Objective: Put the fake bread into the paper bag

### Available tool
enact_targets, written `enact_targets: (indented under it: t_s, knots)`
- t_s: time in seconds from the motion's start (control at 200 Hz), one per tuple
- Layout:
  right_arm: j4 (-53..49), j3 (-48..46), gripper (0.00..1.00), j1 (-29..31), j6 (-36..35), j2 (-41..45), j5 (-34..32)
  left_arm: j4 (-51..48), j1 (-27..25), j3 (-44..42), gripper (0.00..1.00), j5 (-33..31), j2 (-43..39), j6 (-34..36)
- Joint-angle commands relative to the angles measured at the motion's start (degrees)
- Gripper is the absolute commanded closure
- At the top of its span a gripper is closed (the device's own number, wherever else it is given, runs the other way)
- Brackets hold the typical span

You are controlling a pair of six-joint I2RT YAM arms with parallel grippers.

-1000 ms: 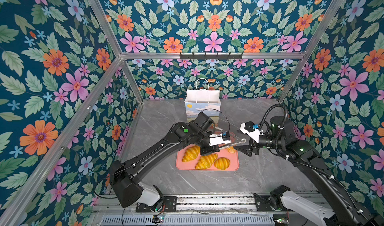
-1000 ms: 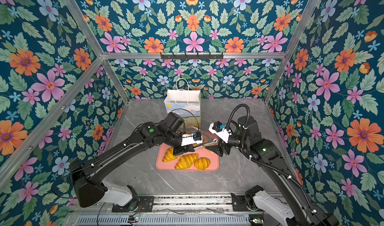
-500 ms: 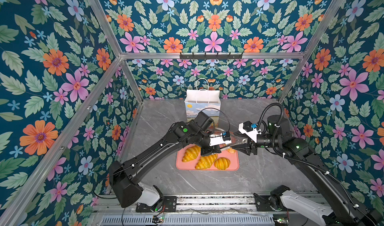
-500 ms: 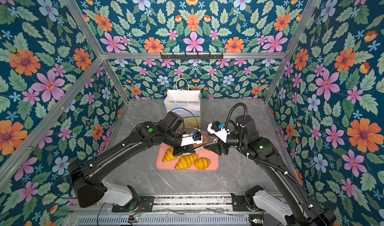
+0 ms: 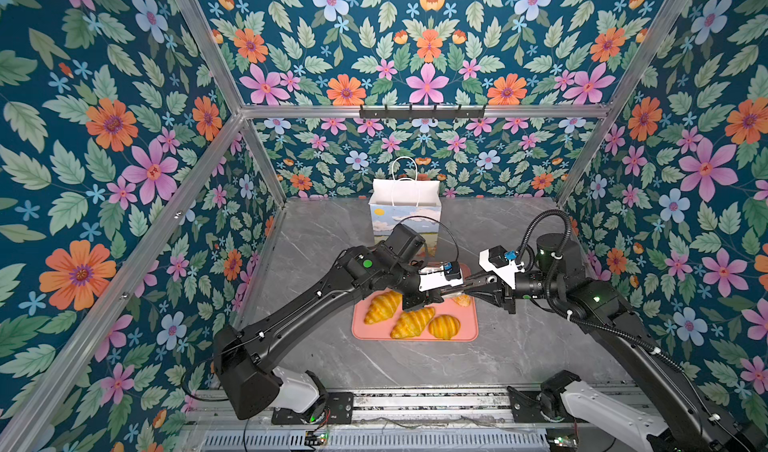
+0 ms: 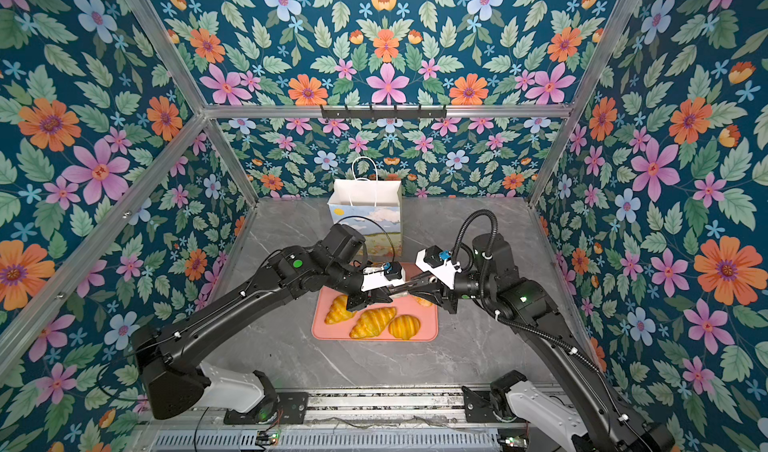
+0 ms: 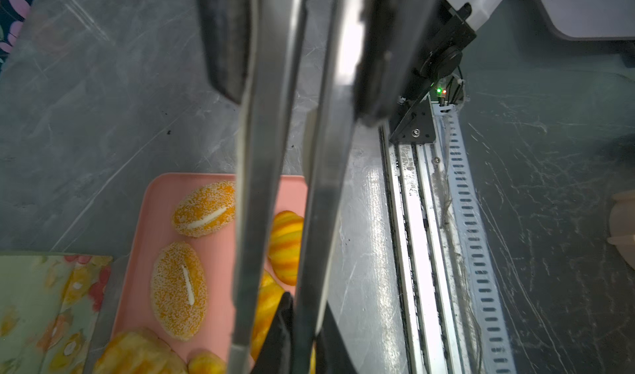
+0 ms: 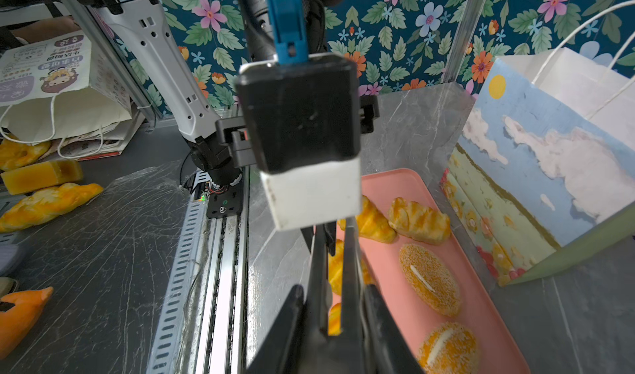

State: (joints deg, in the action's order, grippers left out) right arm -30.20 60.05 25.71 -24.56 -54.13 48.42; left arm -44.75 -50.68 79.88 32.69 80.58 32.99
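The fake bread (image 5: 412, 322) was glossy golden-yellow, one bun (image 5: 444, 326) striped orange and two speckled buns (image 7: 179, 289) slit with white, on a plain salmon-pink tray (image 5: 467, 325). The paper bag (image 5: 386, 221) was white, its front printed with blue sky, white clouds, a yellow sun and a flowery green field. The bench (image 5: 519, 346) was grey with pale marble veins, the walls (image 5: 424, 55) dark teal with pink, orange and pale-blue flowers and green leaves, the tongs (image 7: 261, 149) silvery.

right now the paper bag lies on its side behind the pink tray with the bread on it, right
Not quite: the paper bag stands upright, as both top views show. It is behind the pink tray, and the bread is on that tray.
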Motion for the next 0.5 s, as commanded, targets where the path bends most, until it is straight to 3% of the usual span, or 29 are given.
enact_targets:
  t_s: [0.0,0.04,0.07,0.335,0.495]
  knots:
    - [0.3,0.0,0.79,0.0,-0.4,0.4,1.2,7.0,0.1,-0.9,0.75,-0.9,-0.9,-2.7]
    - [0.3,0.0,0.86,0.0,-0.4,0.5,1.5,8.1,0.0,-1.3,0.70,-1.9,-1.1,-3.4]
    - [0.4,0.0,1.00,0.0,-0.3,0.7,1.5,8.9,0.0,-1.7,0.66,-2.7,-1.3,-4.1]
    - [2.8,-2.5,1.00,0.0,0.9,3.9,1.3,10.7,0.8,-3.7,0.46,-3.4,-6.1,-4.8]
    - [2.6,-2.4,1.00,0.0,0.8,4.2,3.0,12.2,6.0,-4.8,0.37,3.7,-9.7,-5.6]
